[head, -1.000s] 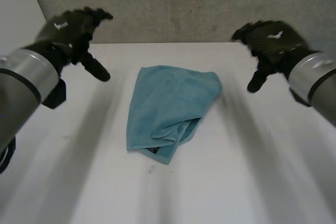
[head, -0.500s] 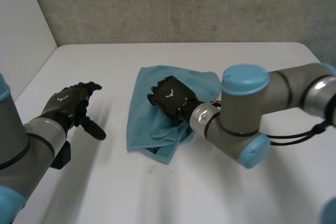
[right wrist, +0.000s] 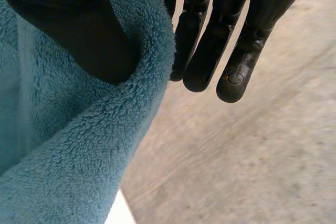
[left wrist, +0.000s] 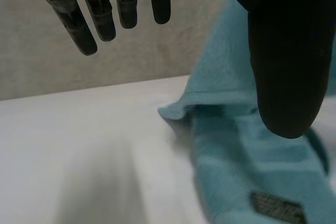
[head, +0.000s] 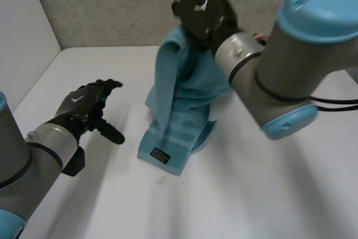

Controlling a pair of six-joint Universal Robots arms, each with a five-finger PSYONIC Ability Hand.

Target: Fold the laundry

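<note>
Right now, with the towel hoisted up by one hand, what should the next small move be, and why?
Probably move the left hand across to grasp the towel by its hanging side edge. The right hand pinches the towel's top high above the table, the cloth hangs bunched with its labelled end on the table, and the left hand hovers open beside it.

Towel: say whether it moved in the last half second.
Yes. The towel has risen at its far part off the table, up before the wall; its labelled end stays down.

Hidden behind right hand [head: 204, 9]: top of towel [head: 184, 88]; label [head: 160, 155] print too small to read; right arm [head: 313, 54] cut off.
</note>
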